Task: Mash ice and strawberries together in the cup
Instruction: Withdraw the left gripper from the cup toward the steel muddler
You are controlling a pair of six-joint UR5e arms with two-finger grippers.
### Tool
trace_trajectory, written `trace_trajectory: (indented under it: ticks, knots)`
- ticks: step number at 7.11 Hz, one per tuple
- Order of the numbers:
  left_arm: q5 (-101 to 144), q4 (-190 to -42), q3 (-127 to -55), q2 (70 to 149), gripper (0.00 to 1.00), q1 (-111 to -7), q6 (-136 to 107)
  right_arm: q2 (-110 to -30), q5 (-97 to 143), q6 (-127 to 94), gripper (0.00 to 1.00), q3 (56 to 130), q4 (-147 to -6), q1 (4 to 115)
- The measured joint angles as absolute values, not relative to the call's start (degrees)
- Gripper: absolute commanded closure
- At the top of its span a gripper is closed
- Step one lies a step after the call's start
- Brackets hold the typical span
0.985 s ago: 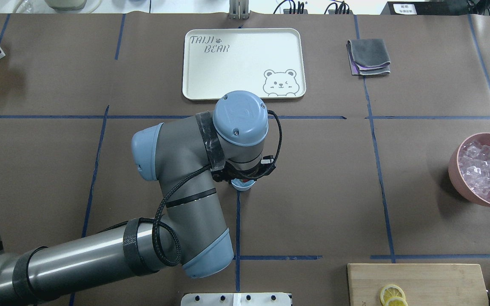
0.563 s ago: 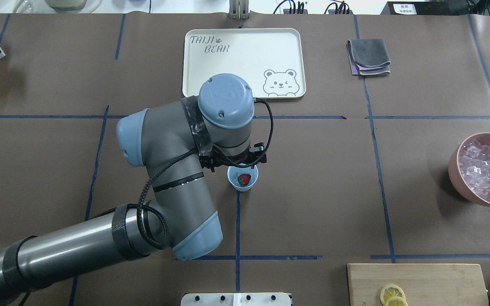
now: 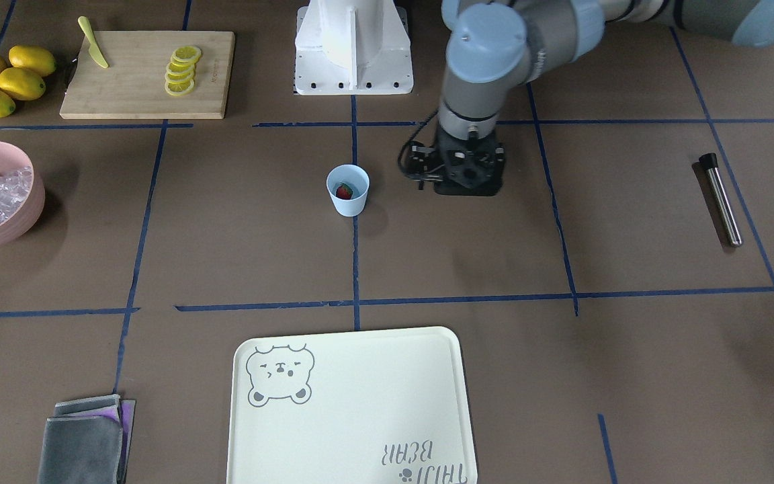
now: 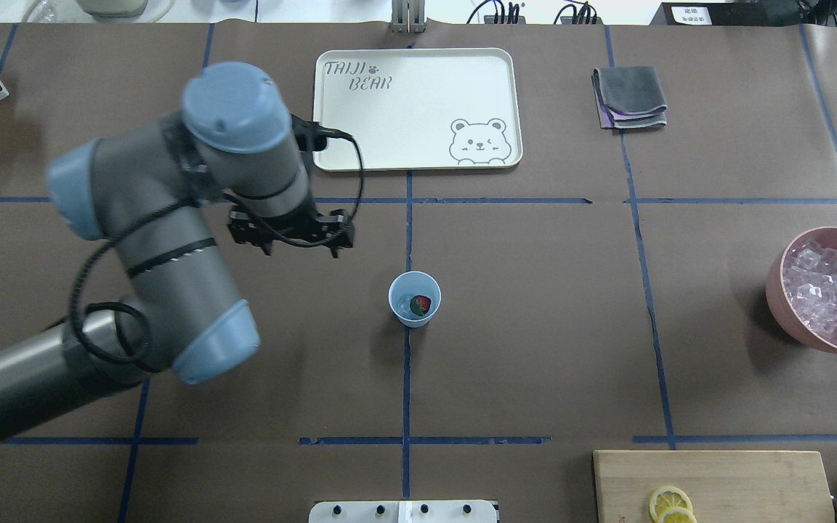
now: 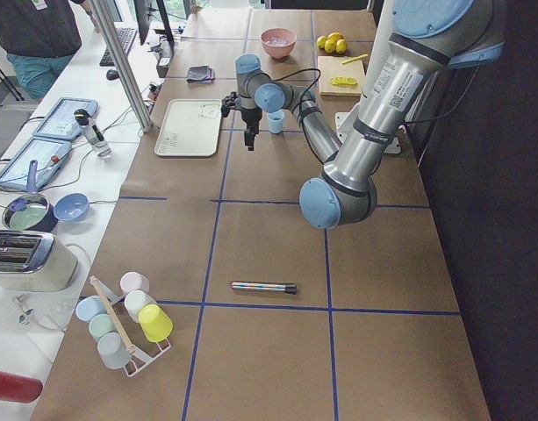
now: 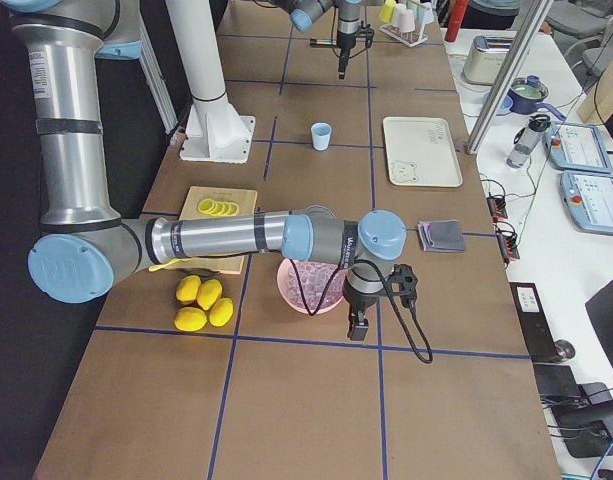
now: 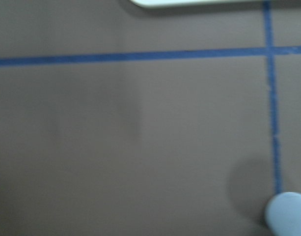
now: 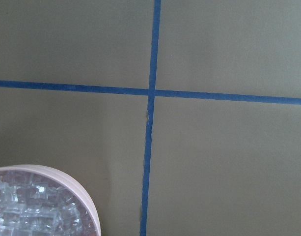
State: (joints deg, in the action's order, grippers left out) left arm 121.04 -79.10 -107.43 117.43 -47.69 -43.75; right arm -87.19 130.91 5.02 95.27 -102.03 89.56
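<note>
Change: my left hand [image 4: 289, 236] swung upper-left off the cup [image 4: 414, 298]; its grip is open.
Meaning: strawberry [image 4: 421, 304] in; ice [image 4: 829, 290] likely next.

Light blue cup [image 4: 397, 293], and there's the red strawberry [image 4: 422, 305] inside. Pink bowl [image 4: 777, 303] carries clear, whitish ice [image 4: 829, 290]. Cream tray [image 4: 418, 116] shows a grey bear print; brown table [image 4: 535, 327], blue tape grid.

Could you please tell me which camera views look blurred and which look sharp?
Left wrist view: blurred throughout, the small light blue plastic cup a smeared blob at the corner. Right wrist view: sharp, the clear ice cubes in the large pink bowl glinting. Overhead view: crisp.
</note>
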Motion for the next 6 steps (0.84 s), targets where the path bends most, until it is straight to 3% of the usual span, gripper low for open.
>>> trace_trajectory:
  ticks: [3, 6]
  knots:
    - [125.2, -79.4, -107.66, 105.99, 0.0, -62.67, -26.49, -87.19, 130.95, 4.32, 0.01, 95.48, -102.04, 89.56]
    - [129.98, -81.59, -105.52, 97.8, 0.0, -70.89, -13.12, -87.74, 130.9, 4.32, 0.01, 95.83, -101.96, 89.56]
